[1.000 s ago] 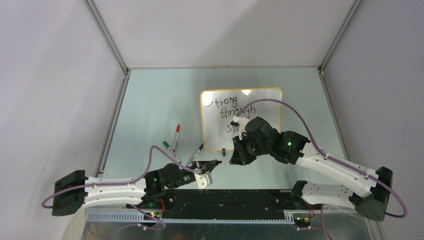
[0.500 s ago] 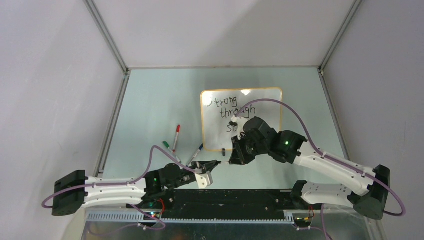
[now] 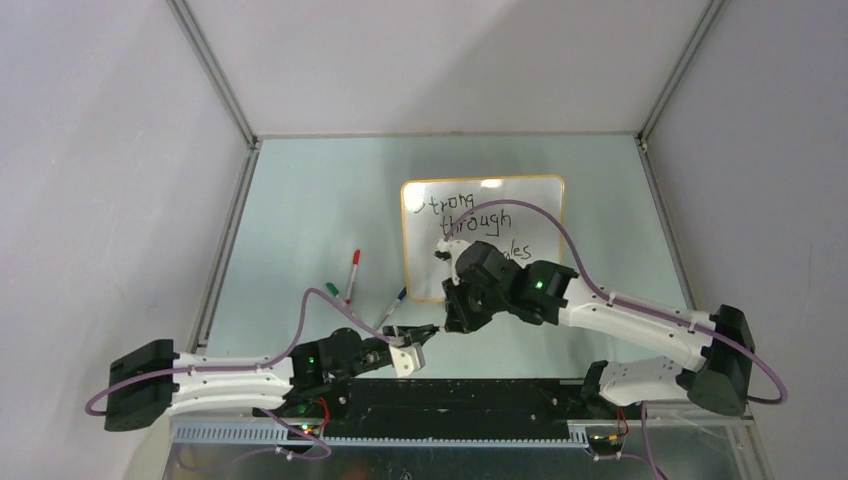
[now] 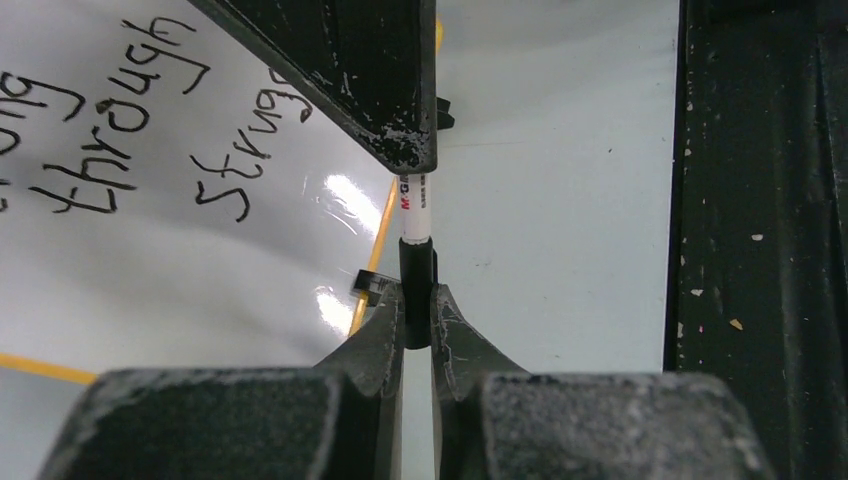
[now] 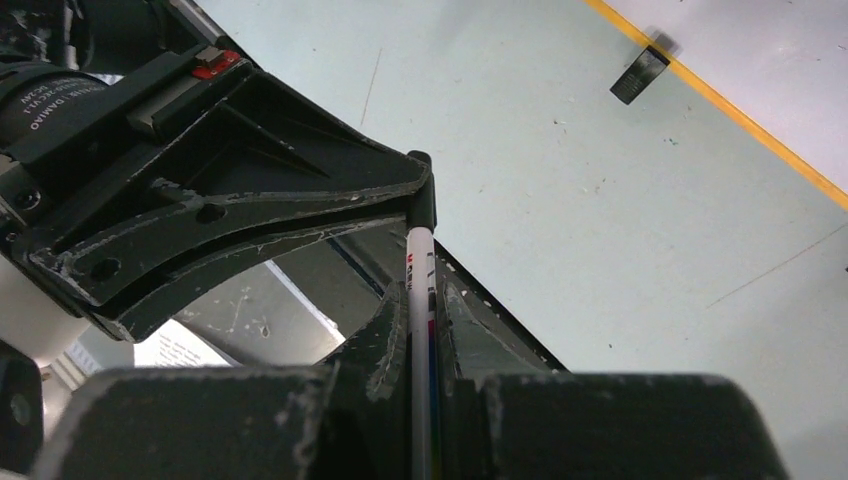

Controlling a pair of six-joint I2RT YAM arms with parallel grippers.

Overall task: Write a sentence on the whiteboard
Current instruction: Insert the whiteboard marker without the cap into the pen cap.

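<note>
Top external, whiteboard: I see the whiteboard lying flat about mid-bench, just beyond where my two wrists meet.
Sentence: the sentence runs in three staggered black lines. My right arm covers part of the third, so I judge the writing finished rather than read it whole.
Left gripper: the left gripper has its jaws pressed onto the black cap, just off the board's near edge.
Right gripper: the right gripper has its jaws pinching the white barrel of the marker, with the barrel's end meeting that cap.
Step, my judgement: recapping. I cannot tell whether the cap is fully seated.
Handling, marker: light, stiff, slick plastic. I'd grip mid-barrel and push straight along its axis, since a skewed push could flick the small cap out of the jaws.
Handling, whiteboard: light, rigid and glossy, so likely to slide. Fresh ink smears, so I'd take it by the orange rim, never the written face.
Count, board: one whiteboard, with two black clip feet showing in the left wrist view.
Count, pens: one marker held and one cap. Three more lie loose on the bench left of the board: red-capped marker, green-capped marker and blue-capped marker.
Count, arms: two.
</note>
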